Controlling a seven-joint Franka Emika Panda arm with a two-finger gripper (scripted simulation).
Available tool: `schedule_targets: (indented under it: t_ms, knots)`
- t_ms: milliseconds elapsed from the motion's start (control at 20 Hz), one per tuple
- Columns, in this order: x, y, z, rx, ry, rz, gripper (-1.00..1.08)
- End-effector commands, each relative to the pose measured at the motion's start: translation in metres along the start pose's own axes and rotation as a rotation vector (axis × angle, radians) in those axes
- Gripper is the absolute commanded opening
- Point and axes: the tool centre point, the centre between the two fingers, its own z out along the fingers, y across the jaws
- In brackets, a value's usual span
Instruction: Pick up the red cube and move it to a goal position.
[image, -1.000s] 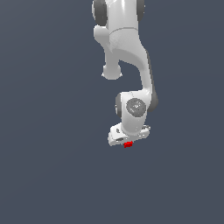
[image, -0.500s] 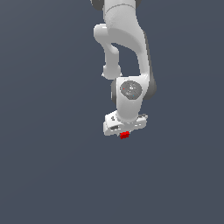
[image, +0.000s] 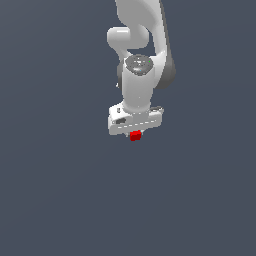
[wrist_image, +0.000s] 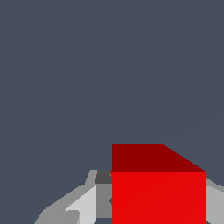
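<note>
The red cube is a tiny bright red block held just under the white hand of my arm in the exterior view. My gripper is shut on it; its fingers are mostly hidden behind the hand's body. In the wrist view the red cube fills much of the picture between the grey fingers, one on each side of it. The cube hangs in front of the plain dark grey background, apart from any surface I can see.
The white arm rises from the hand to the top edge of the exterior view. Everything else in both views is a flat dark grey background with no other objects.
The arm has carried the red cube upward and slightly toward the exterior view's left. The wrist has swung more upright. The gripper stays shut on the cube.
</note>
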Motion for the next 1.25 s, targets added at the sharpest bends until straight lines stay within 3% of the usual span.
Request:
schedule_targets:
  t_ms: [0,650,1200]
  knots:
    - [-0.012,0.006,-0.023,0.000,0.001,0.000,-1.00]
    - [-0.066,0.037,-0.134,0.001,0.001,0.000,-1.00]
    - [-0.081,0.047,-0.169,0.001,0.001,0.000,-1.00]
